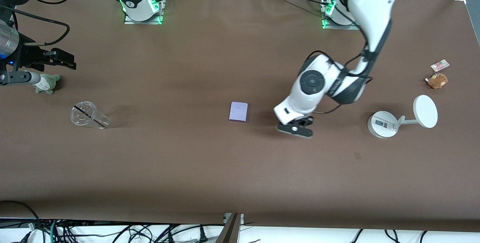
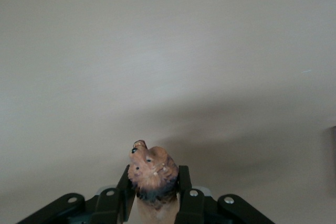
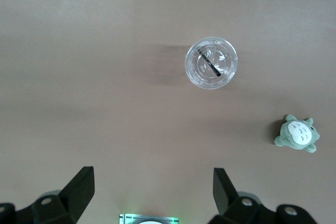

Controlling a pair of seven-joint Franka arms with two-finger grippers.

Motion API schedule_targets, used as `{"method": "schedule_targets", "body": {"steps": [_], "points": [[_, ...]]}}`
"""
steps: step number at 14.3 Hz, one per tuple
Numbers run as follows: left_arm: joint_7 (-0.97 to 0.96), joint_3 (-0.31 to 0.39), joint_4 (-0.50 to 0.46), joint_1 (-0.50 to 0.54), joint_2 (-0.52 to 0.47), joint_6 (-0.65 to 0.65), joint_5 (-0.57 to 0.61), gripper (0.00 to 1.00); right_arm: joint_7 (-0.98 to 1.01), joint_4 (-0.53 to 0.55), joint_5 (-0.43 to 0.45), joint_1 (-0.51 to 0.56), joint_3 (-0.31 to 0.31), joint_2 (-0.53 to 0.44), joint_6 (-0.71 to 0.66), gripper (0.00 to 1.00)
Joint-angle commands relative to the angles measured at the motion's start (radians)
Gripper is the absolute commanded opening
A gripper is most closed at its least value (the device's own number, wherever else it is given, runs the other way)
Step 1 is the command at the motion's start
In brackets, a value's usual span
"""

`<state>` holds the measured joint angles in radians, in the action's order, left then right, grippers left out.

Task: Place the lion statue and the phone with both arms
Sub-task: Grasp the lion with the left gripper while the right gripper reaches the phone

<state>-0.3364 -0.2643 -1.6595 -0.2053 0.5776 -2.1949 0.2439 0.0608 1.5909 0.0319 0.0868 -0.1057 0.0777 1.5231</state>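
The lion statue is a small orange-brown figurine, and its maned head sticks out between the fingers of my left gripper. That gripper is shut on it, low over the table between the phone and the white stand. In the front view the hand hides the statue. The phone, a flat pale lavender slab, lies on the table mid-way along it. My right gripper waits open and empty over the right arm's end of the table, its fingers wide apart.
A clear plastic cup stands upright and a grey-green plush sits near the right gripper. At the left arm's end are a white round-based stand with a disc, a small brown teddy-like toy and a card.
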Motion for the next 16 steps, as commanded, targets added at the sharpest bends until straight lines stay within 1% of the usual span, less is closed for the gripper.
{"method": "schedule_targets", "body": {"steps": [1,3,5,6,8,11,16], "points": [[0.126,-0.012,-0.02,0.126,-0.059,0.116,0.021,0.0,-0.001,-0.023,-0.017,-0.03,-0.003,0.01,-0.015,1.0],[0.203,-0.015,-0.031,0.217,-0.062,0.112,0.018,0.01,-0.009,-0.023,-0.023,-0.07,-0.005,0.024,-0.011,1.0],[0.206,-0.013,-0.06,0.253,-0.053,0.097,0.023,0.01,-0.148,-0.022,-0.033,-0.125,-0.005,0.045,0.008,1.0],[0.208,-0.012,-0.083,0.27,-0.053,0.063,0.031,0.02,-0.194,-0.022,-0.055,-0.165,-0.005,0.063,0.034,1.0],[0.229,-0.01,-0.132,0.32,-0.048,-0.008,0.032,0.0,-0.306,-0.022,-0.07,-0.24,-0.005,0.106,0.106,1.0],[0.243,-0.009,-0.187,0.329,-0.044,-0.077,0.032,0.0,-0.487,-0.023,-0.069,-0.352,-0.005,0.177,0.218,1.0],[0.244,-0.007,-0.204,0.351,-0.036,-0.08,0.032,0.02,-0.695,-0.028,-0.058,-0.473,-0.003,0.313,0.367,1.0]]}}
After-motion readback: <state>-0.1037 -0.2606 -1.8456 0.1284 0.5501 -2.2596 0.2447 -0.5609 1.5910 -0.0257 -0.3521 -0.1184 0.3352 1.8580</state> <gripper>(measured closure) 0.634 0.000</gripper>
